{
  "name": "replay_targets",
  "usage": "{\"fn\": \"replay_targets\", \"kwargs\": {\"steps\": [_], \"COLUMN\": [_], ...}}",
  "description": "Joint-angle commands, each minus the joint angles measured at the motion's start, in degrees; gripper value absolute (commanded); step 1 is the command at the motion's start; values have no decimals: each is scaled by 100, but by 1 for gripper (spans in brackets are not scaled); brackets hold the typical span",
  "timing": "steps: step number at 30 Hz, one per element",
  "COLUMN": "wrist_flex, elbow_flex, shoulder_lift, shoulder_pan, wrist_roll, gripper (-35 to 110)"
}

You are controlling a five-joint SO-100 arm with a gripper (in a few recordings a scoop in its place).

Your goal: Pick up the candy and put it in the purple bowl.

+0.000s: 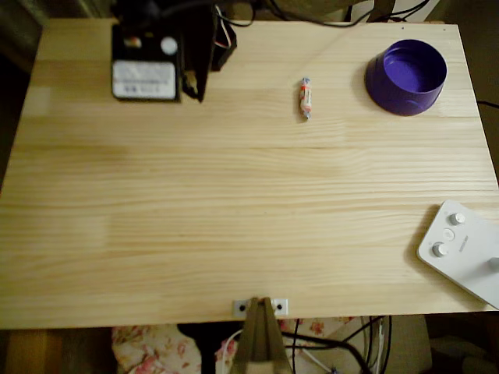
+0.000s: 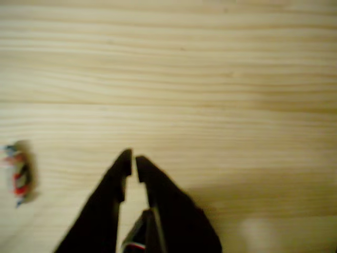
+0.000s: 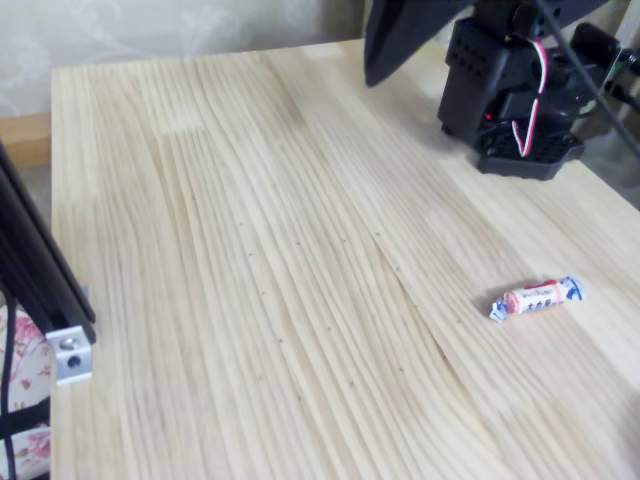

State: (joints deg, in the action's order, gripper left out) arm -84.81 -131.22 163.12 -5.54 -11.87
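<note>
The small, slim wrapped candy [image 1: 306, 98], white with red and orange marks and twisted ends, lies flat on the pale, striped wooden table [image 1: 234, 218] in the upper middle of the overhead view. The round, deep purple plastic bowl [image 1: 406, 76] stands at the upper right of that view, well apart from the candy and with nothing in it. The black arm sits folded over its base at the upper left.

In the wrist view the black jaws [image 2: 132, 161] hang above bare wood with their tips nearly together, only a thin slit between them, and nothing held. The candy [image 2: 19, 173] sits at the left edge of that frame, blurred and off to one side of the jaws.

By my reading the task is at its very start: the approach has not closed on the candy. The next move calls for swinging the jaws across until they hang over the candy, opening them wider, and setting them across its narrow body, not along its length, before lowering.

A flat white device with round knobs [image 1: 461, 248] is cut off at the lower right of the overhead view. In the fixed view the candy [image 3: 537, 297] shows at the lower right, while the arm's upper part is cropped by the top edge.
</note>
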Motion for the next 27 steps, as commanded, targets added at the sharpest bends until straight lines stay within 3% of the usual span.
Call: {"fn": "replay_targets", "kwargs": {"steps": [1,13,27], "wrist_flex": [-132,-1028,-2136], "elbow_flex": [738,2602,4588], "shoulder_lift": [18,-527,-1450], "shoulder_pan": [-176,-747,-2320], "wrist_roll": [-299,-1503,-3199], "gripper": [-1,-1,-1]}}
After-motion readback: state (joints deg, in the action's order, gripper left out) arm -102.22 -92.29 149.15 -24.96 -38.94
